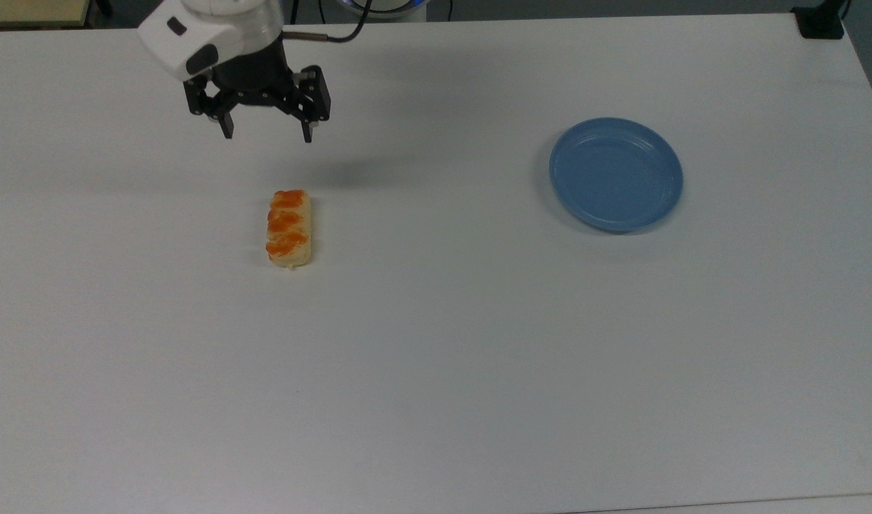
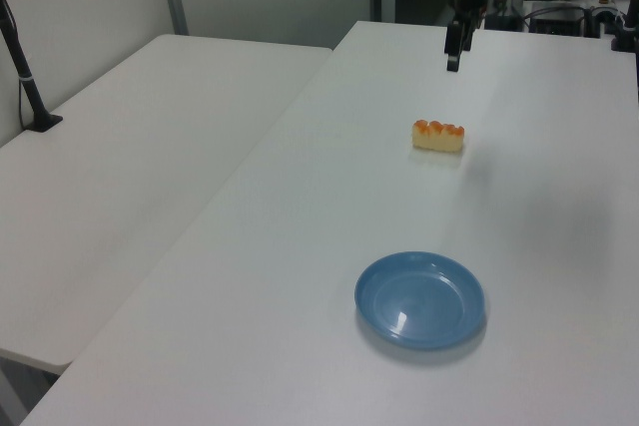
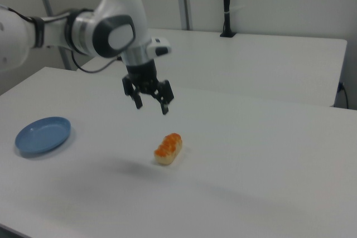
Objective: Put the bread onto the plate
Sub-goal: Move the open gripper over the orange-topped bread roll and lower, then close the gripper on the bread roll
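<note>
The bread [image 1: 289, 228], a pale-yellow loaf with orange-brown bumps, lies on the white table [image 1: 436, 371] left of centre in the top view; it is also seen as the bread [image 2: 438, 135] and the bread [image 3: 168, 149]. The blue plate [image 1: 615, 174] sits bare at the top view's right, also the plate [image 2: 420, 299] and the plate [image 3: 43, 135]. My gripper [image 1: 266, 135] hangs open in the air above the table, short of the bread and a little to the top view's left of it, holding nothing; it is also seen as the gripper [image 3: 152, 106] and the gripper [image 2: 452, 55].
A second white table [image 2: 130, 177] adjoins on the left view's left, with a black pole mount [image 2: 28, 87] on it. A black clamp [image 1: 820, 21] sits at the table's far right corner in the top view. Wide bare tabletop lies between bread and plate.
</note>
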`<state>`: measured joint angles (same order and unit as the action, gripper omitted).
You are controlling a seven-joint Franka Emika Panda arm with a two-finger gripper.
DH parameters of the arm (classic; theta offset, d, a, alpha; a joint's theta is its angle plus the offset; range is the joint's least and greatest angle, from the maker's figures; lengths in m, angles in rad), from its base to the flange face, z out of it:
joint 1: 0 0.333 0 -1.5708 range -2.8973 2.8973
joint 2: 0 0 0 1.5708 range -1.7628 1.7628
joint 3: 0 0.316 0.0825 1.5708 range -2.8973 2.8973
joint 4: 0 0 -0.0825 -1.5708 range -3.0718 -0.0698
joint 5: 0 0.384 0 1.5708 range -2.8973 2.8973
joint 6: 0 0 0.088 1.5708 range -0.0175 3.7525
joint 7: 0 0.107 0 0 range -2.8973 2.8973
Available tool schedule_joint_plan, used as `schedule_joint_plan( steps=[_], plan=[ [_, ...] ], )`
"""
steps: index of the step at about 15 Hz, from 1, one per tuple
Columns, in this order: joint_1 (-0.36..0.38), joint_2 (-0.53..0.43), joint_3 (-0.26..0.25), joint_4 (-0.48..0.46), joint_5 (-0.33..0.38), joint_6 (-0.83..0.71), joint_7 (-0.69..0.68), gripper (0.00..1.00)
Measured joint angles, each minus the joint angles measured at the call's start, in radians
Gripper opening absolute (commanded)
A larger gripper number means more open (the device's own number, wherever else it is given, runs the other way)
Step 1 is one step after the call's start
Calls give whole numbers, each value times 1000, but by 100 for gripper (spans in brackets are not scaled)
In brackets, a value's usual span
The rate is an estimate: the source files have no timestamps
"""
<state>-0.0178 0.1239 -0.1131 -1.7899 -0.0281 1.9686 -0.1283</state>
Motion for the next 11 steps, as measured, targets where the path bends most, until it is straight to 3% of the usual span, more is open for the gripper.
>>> schedule_joint_plan(
  steps=[11],
  plan=[
    [-18, 244, 1, -20, -47, 234, 0, 100]
  ],
)
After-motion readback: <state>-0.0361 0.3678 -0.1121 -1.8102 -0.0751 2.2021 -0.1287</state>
